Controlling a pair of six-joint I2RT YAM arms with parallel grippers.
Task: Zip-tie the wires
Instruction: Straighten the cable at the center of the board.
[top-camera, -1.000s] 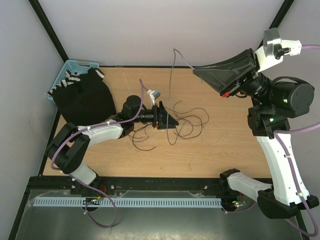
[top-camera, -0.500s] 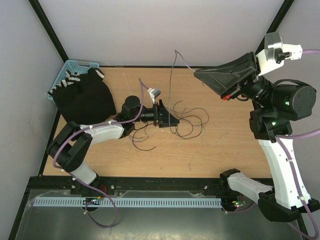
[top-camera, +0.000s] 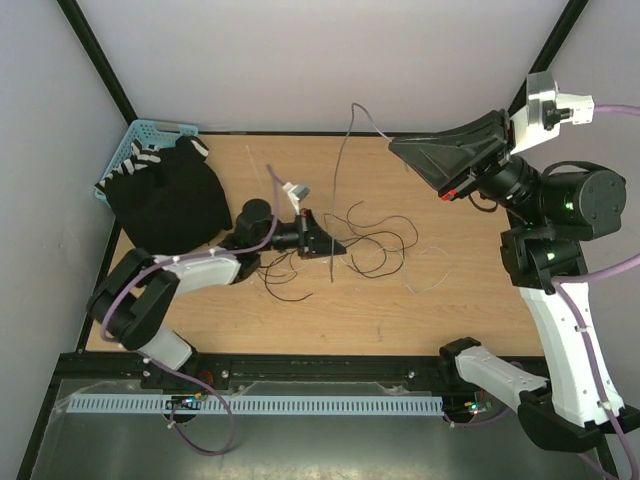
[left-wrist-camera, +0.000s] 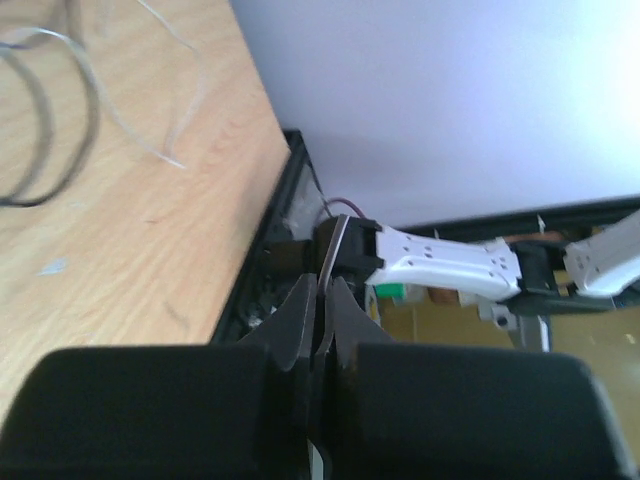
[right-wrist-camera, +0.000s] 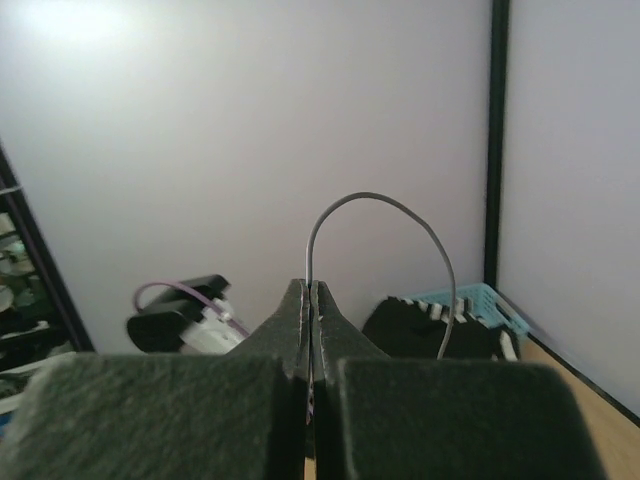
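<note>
Thin black wires (top-camera: 375, 245) lie in a loose tangle on the wooden table (top-camera: 400, 320). One long grey wire (top-camera: 341, 160) rises above the tangle, arcs over near the back wall and ends in my right gripper (top-camera: 392, 143), which is shut on its tip and held high. In the right wrist view that wire (right-wrist-camera: 380, 197) loops up out of the closed right gripper (right-wrist-camera: 312, 288). My left gripper (top-camera: 338, 248) is low at the tangle's left edge, shut on the same grey wire (left-wrist-camera: 333, 245) between its tips (left-wrist-camera: 322, 290). A pale thin strand (top-camera: 430, 278) lies right of the tangle; whether it is the zip tie I cannot tell.
A black cloth with white stripes (top-camera: 165, 195) spills out of a blue basket (top-camera: 140, 135) at the back left corner. Black frame posts (top-camera: 95, 55) and pale walls close in the back and sides. Purple cables (top-camera: 275, 205) run along both arms.
My left gripper has closed on the grey wire and turned slightly, shifting a little left. The right arm has moved a touch, still holding the wire's end.
</note>
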